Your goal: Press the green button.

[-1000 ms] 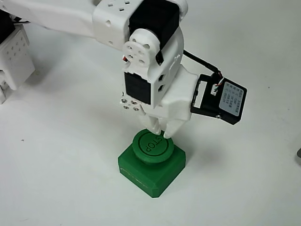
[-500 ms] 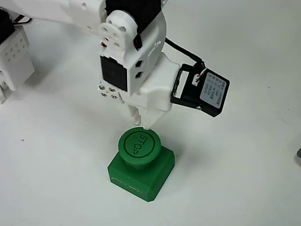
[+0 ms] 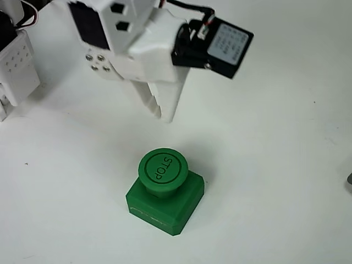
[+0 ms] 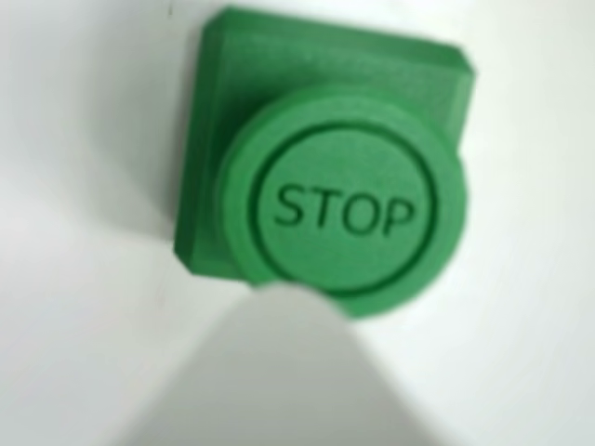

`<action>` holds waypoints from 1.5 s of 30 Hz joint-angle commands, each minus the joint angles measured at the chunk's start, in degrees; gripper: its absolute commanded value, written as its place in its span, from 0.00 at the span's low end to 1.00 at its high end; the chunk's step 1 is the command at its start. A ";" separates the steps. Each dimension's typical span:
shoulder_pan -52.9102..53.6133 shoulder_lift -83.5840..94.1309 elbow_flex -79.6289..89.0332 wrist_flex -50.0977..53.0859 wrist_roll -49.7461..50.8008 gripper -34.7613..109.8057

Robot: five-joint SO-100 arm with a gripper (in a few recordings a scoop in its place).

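The green button has a round cap embossed "STOP" on a square green base, and it stands on the white table in the lower middle of the overhead view. My white gripper hangs above and behind it, well clear of the cap, with its fingers together and nothing between them. In the wrist view the green button sits just ahead of the blurred white fingertips, which cover the cap's near edge.
A white arm base stands at the left edge. The black wrist camera module juts out to the right of the gripper. A small dark object peeks in at the right edge. White table surrounds the button.
The gripper has lifted off the button's cap and drawn back up and to the left. The button shifted slightly left a second ago and has stayed put since.
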 commanded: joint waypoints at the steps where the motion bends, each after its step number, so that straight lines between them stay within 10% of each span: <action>1: 0.26 13.89 6.94 0.35 1.76 0.24; 45: -1.93 93.96 86.57 -31.29 8.17 0.24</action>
